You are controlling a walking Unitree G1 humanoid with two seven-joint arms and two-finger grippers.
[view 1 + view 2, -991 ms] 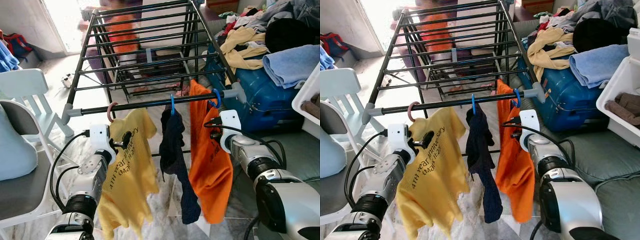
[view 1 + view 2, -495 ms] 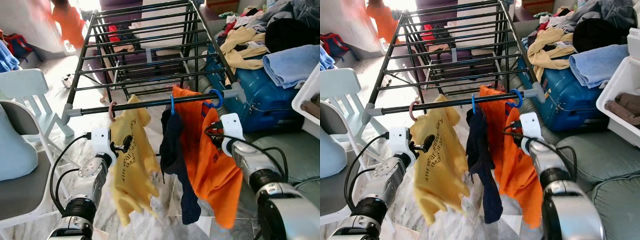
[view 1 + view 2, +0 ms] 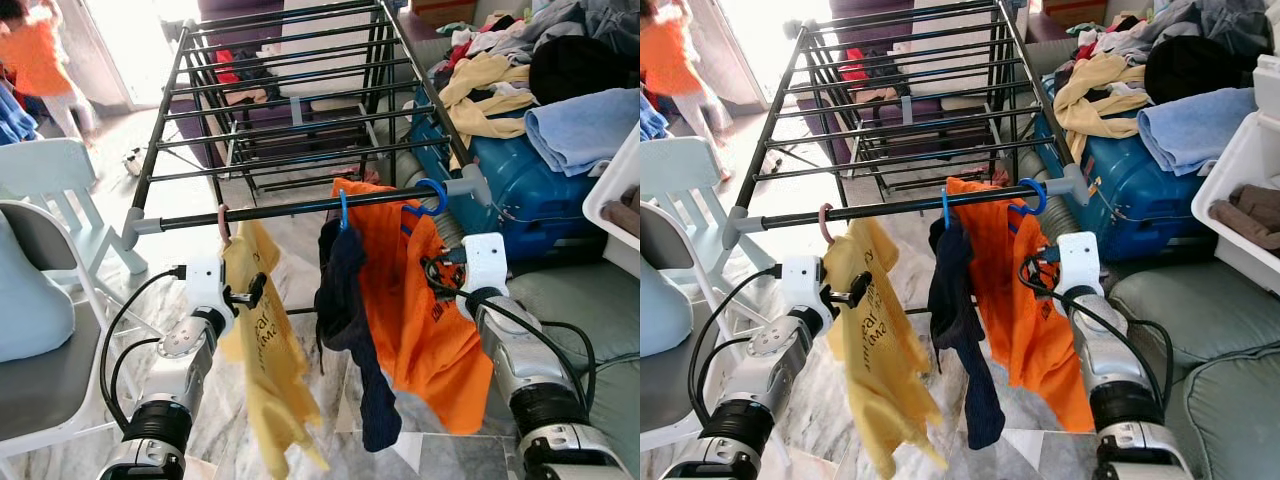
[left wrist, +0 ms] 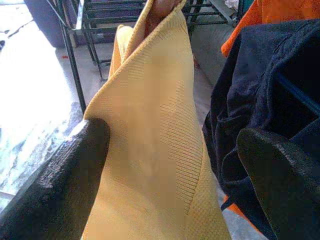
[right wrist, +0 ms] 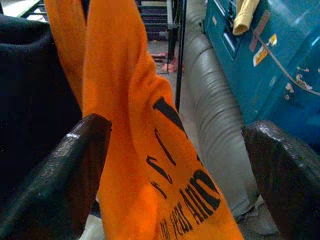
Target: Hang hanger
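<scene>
On the black drying rack's front bar (image 3: 290,209) hang three garments. A yellow shirt (image 3: 265,350) is on a pink hanger (image 3: 222,222), a navy garment (image 3: 345,300) on a blue hanger (image 3: 344,208), and an orange shirt (image 3: 410,290) on another blue hanger (image 3: 432,195). My left gripper (image 3: 250,293) is at the yellow shirt's shoulder, open. In the left wrist view the fabric (image 4: 155,130) lies loose between the fingers (image 4: 65,175). My right gripper (image 3: 440,275) is open beside the orange shirt, whose cloth (image 5: 135,125) sits between its spread fingers (image 5: 60,170).
A white chair (image 3: 50,170) stands at the left. At the right, a blue suitcase (image 3: 530,190) carries piled clothes beside a white basket (image 3: 620,190). Grey cushions (image 3: 1200,330) lie beside my right arm. A person in orange (image 3: 35,60) walks at the far left.
The yellow shirt has swung edge-on and the orange shirt has swung left, spreading wider. My right arm has risen a little. The person has moved left across the background.
</scene>
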